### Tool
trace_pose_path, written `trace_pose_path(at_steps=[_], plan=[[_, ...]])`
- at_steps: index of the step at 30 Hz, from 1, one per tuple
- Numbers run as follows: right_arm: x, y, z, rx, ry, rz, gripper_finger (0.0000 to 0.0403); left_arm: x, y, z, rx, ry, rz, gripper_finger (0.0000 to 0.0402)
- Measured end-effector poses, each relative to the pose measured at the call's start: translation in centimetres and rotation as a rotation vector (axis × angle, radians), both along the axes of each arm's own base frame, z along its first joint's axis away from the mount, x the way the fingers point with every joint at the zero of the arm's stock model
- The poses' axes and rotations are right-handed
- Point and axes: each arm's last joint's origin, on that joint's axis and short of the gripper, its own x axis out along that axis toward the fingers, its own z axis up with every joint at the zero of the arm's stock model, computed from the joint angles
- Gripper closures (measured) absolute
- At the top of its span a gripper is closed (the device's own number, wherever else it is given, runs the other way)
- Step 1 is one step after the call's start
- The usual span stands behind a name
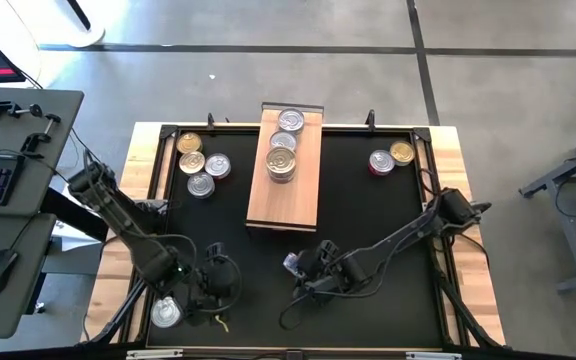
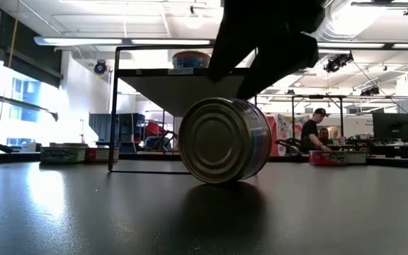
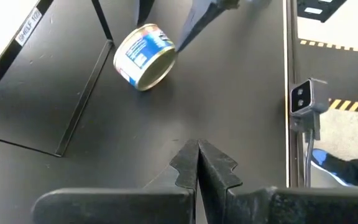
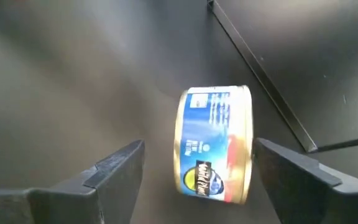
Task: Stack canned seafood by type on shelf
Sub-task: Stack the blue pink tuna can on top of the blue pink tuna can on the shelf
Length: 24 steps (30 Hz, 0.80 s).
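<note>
A: Where's the right gripper (image 1: 298, 268)?
B: Low over the black mat (image 1: 368, 215), near the worktop's front edge, just in front of the shelf (image 1: 284, 175). Fingers (image 4: 114, 163) spread wide, one either side of a blue-label tin (image 4: 215, 144) that's on its rim — not clamped, a gap shows on one side.
A: Tin upright?
B: No, tipped on edge, lid facing sideways; the low view shows its curved side (image 2: 225, 140) resting on the mat.
A: Left gripper (image 3: 197, 163)?
B: By the front-left corner, fingers pressed together, nothing between them. One silver tin (image 1: 166, 313) sits right by that arm, at the mat's front edge.
A: Shelf contents?
B: Three tins (image 1: 284, 143) in a row along its far half — near half is bare wood.
A: Other tins?
B: Four (image 1: 200, 161) grouped near the far-left corner, just left of the shelf. Two (image 1: 391, 157) near the far-right corner.
A: Free room?
B: Open mat btw the shelf and the right pair, and across the right side to the front-right corner. Middle of the front edge is crowded w/ both arms.
</note>
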Motion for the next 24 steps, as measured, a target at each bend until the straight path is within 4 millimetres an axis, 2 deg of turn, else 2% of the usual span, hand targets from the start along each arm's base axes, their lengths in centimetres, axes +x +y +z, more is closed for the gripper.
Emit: trace_pose_path(at_steps=[6, 15, 18, 22, 24], plan=[[0.7, -0.4, -2.0, -0.019, 0.045, -0.025, 0.0111, -0.1, -0.2, -0.2, 0.014, 0.007, -0.014, 0.0401], [1.1, 0.2, -3.8, 0.057, 0.108, 0.024, 0.0119, -0.2, -0.3, -0.2, 0.038, -0.016, -0.002, 0.0402], [1.1, 0.3, -3.7, 0.032, 0.083, 0.008, 0.0157, -0.1, -0.3, 0.0, 0.046, -0.046, 0.006, 0.0401], [1.2, 0.3, -3.4, 0.034, 0.054, 0.004, 0.0238, 0.1, -0.6, 1.3, 0.03, -0.123, -0.081, 0.0401], [1.4, 0.5, -3.2, 0.074, 0.044, 0.02, 0.0237, -0.1, -0.4, 2.3, 0.018, -0.165, -0.116, 0.0401]])
